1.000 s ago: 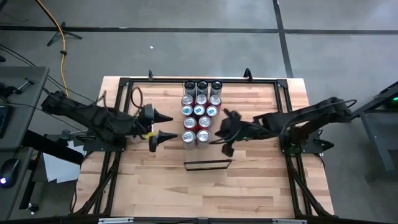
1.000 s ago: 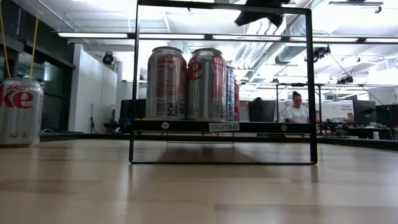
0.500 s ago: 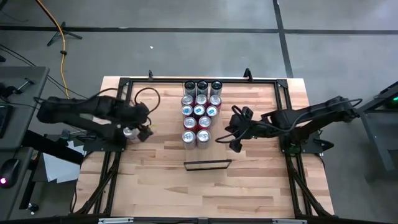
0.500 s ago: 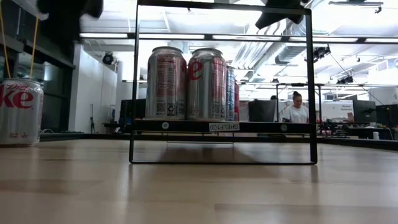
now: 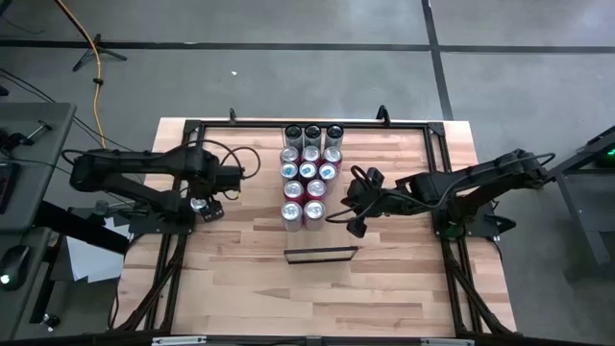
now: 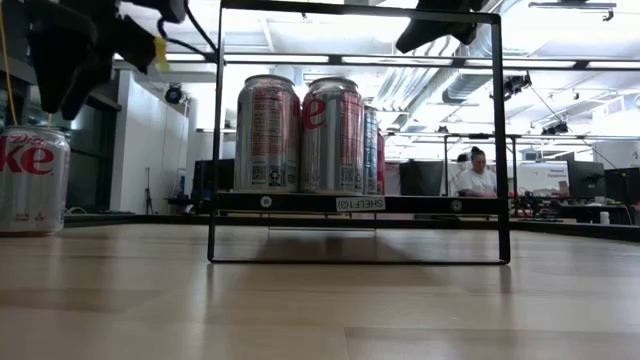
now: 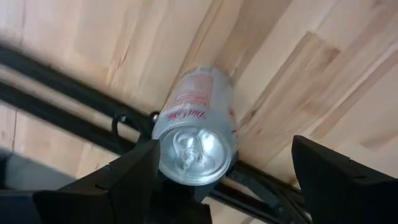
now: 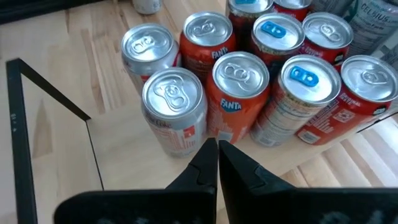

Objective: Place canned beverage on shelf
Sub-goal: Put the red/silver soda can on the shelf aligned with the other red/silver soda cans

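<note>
A silver Diet Coke can (image 7: 196, 134) stands upright on the table near its left edge; it also shows in the high view (image 5: 199, 205) and the low view (image 6: 30, 180). My left gripper (image 7: 227, 168) is open and points down just above this can, one finger on each side (image 5: 205, 195) (image 6: 75, 70). The shelf (image 6: 300, 203), a narrow board in a black frame with its front lip (image 5: 320, 255), carries several upright cans (image 5: 307, 173). My right gripper (image 8: 217, 162) is shut and empty, just right of the shelf's cans (image 5: 352, 223).
Black frame bars (image 5: 183, 231) run along the table's left and right sides and its far edge. Bare tabletop (image 5: 317, 298) lies in front of the shelf. A person (image 6: 476, 172) sits far off in the room behind.
My left gripper has drawn back from beside the shelf toward the table's left edge and tipped from level to pointing down over the Diet Coke can. My right gripper has stayed just right of the shelf's cans. The cans have not moved.
</note>
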You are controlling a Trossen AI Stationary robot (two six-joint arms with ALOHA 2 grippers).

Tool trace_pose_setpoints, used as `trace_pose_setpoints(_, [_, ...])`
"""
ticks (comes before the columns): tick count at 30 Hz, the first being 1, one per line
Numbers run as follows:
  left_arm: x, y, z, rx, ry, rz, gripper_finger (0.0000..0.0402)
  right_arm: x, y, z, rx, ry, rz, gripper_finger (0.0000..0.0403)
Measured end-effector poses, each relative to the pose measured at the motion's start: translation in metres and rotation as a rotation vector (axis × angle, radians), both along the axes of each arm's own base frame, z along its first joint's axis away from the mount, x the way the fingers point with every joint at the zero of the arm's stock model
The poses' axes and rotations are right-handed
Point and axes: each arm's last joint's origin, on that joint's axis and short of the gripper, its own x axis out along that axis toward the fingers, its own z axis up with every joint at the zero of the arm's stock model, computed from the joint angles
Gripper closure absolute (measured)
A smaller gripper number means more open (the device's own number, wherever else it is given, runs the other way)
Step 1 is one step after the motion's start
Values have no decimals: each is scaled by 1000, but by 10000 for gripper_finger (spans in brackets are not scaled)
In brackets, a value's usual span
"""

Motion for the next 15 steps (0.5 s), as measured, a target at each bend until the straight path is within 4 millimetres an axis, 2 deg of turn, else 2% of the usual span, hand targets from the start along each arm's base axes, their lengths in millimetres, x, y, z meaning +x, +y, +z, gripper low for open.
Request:
trace_pose_setpoints(8, [11, 17, -11, -19, 87, -94, 96, 0, 1, -1, 26, 0, -9, 403])
trace_pose_setpoints(15, [0, 29, -31, -106, 163, -94, 96, 0, 4, -1, 28, 1, 6, 403])
